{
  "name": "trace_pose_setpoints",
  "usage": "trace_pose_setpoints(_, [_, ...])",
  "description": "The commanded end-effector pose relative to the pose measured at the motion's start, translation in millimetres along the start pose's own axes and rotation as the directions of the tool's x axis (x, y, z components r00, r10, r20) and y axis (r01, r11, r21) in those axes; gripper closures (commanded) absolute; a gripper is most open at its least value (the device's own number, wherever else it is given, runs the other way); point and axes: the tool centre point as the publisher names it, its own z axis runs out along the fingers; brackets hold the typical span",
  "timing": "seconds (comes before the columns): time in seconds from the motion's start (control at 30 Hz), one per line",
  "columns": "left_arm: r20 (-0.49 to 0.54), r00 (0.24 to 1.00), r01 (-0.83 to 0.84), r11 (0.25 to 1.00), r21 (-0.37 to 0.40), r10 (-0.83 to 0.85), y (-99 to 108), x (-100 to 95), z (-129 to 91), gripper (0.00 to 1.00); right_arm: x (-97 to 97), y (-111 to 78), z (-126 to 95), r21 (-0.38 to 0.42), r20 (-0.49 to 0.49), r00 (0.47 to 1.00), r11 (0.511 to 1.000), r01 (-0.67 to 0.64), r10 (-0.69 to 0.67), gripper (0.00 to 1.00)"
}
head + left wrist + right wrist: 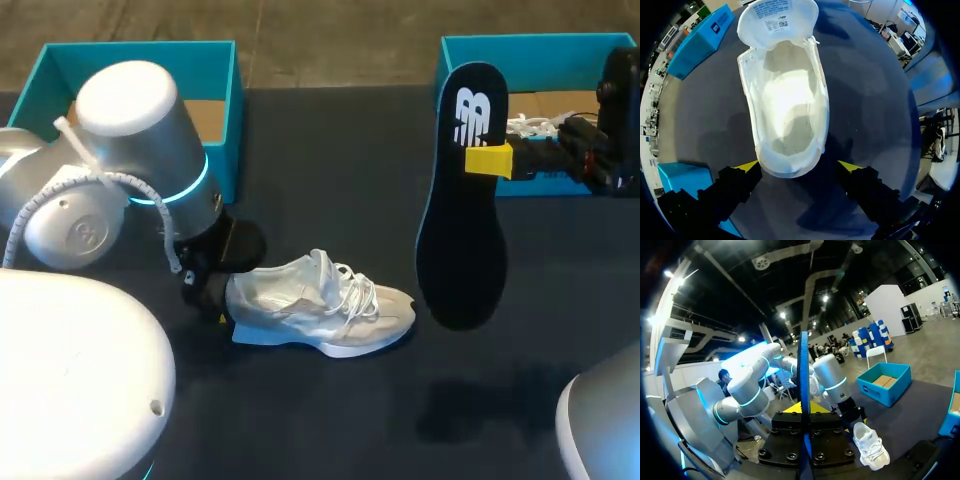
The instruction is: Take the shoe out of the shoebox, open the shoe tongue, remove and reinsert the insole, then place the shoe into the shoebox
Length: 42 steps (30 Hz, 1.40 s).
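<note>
Shoe (320, 305) sits upright on its sole on the dark table (330, 420), toe toward the robot's right and heel toward the left arm. In the left wrist view its tongue (777, 15) is folded forward and out, and the pale inside of the shoe is bare.

The left gripper (798, 167) is low behind the heel with its jaws open. Its yellow fingertips (747, 166) stand one on each side of the heel; one is just beside it and the other is apart from it.

The right gripper (490, 160) is clamped on the dark insole (462, 210) and holds it on end above the table, well to the right of the shoe. In the right wrist view the insole (803, 385) shows edge-on between the fingers.

A teal shoebox (140, 52) stands open at the far left of the table. A second teal shoebox (540, 42) stands at the far right behind the insole, with white laces (530, 127) showing in it.
</note>
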Motion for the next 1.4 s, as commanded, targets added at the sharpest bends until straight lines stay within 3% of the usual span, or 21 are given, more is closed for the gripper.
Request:
trace_pose_setpoints(0.03, [-0.036,0.999,0.024,1.0,-0.014,-0.024,-1,-10.9,-18,0.0,-0.4,-0.7,1,-0.002,0.0,1.0,1.0,0.0,0.0,1.0])
trace_pose_setpoints(0.2, [-0.003,1.0,0.013,1.0,0.007,-0.013,-13,-13.8,-40,0.0,-0.4,-0.7,1,-0.002,0.0,1.0,1.0,0.0,0.0,1.0])
trace_pose_setpoints(0.37, [0.019,1.0,-0.022,1.0,-0.001,0.022,-33,-19.4,-44,0.0,-0.4,-0.7,1,-0.002,0.0,1.0,1.0,0.0,0.0,1.0])
trace_pose_setpoints(0.83, [0.025,0.999,-0.031,0.999,0.044,0.03,-77,-46.1,-4,0.0,-0.4,-0.7,1,-0.002,0.0,1.0,1.0,0.0,0.0,1.0])
trace_pose_setpoints(1.4, [-0.019,0.998,0.057,0.996,0.07,-0.056,-96,-64.1,20,0.0,-0.4,-0.7,1,-0.002,0.0,1.0,1.0,0.0,0.0,1.0])
